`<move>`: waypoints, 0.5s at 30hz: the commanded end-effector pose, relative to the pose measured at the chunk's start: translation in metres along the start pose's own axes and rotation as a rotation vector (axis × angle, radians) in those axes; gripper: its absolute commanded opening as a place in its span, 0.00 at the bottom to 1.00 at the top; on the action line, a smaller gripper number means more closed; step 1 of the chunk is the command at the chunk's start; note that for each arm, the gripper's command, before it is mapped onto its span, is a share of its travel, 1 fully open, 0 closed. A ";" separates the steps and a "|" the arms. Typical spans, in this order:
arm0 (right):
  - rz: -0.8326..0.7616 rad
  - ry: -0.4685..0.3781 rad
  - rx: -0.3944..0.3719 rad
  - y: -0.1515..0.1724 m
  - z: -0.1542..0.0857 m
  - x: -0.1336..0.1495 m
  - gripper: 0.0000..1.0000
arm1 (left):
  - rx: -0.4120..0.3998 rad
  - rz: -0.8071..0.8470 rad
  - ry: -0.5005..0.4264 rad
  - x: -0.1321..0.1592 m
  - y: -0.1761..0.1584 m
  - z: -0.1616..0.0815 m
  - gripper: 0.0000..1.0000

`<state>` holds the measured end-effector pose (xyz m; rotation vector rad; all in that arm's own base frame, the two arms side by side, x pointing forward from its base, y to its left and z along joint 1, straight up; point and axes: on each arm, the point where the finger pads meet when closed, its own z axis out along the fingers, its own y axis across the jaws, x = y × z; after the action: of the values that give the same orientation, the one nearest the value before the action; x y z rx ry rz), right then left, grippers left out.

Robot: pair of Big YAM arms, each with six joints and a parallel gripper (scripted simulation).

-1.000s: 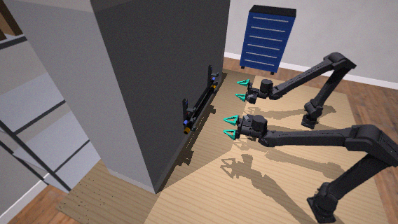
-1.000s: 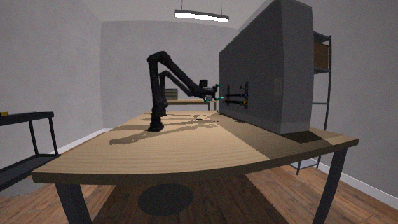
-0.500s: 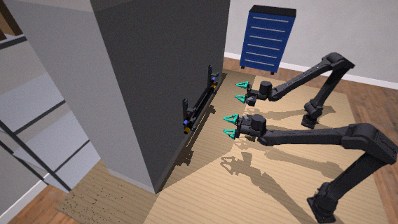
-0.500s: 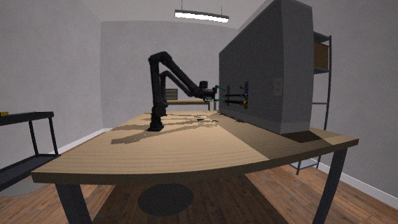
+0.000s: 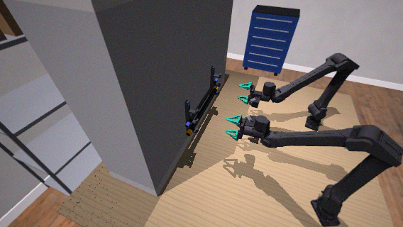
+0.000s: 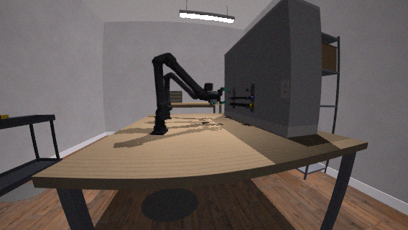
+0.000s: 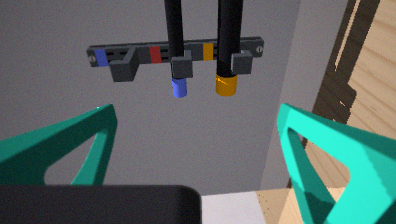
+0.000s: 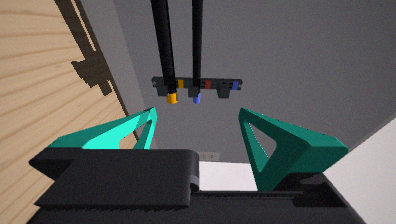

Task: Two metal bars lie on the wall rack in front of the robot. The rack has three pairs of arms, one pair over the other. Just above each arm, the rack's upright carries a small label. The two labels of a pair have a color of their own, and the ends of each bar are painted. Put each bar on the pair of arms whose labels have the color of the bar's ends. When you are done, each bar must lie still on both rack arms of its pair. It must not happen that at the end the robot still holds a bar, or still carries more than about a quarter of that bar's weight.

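Observation:
The wall rack (image 7: 251,45) (image 5: 187,108) has labels blue, red and orange from top to bottom. The thin bar with blue ends (image 7: 175,30) (image 8: 198,40) lies on the middle pair, the red-labelled one. The thicker bar with orange ends (image 7: 230,30) (image 8: 162,40) lies on the lowest pair, labelled orange. The top pair, labelled blue (image 7: 100,57) (image 8: 235,85), is empty. My left gripper (image 5: 227,126) (image 7: 197,112) is open and empty, out from the rack. My right gripper (image 5: 239,91) (image 8: 197,112) is open and empty, also short of the rack.
The grey wall (image 5: 159,71) (image 6: 266,72) carries the rack. The wooden table top (image 5: 199,198) (image 6: 161,158) lies below both arms. A wall outlet (image 8: 209,156) (image 6: 284,89) is beyond the rack's end on the right arm's side. The two grippers stand side by side with a gap between them.

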<state>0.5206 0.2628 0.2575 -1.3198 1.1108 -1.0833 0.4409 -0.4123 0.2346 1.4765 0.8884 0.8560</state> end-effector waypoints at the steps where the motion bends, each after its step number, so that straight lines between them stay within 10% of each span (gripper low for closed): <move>1: 0.020 -0.002 0.066 -0.031 0.010 -0.008 1.00 | -0.116 -0.038 -0.007 -0.012 0.055 0.016 1.00; 15: 0.026 -0.003 0.088 -0.041 0.013 -0.011 1.00 | -0.150 -0.048 -0.010 -0.014 0.066 0.019 1.00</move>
<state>0.5219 0.2634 0.2631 -1.3053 1.1025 -1.0893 0.4457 -0.4179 0.2490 1.4307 0.8739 0.8596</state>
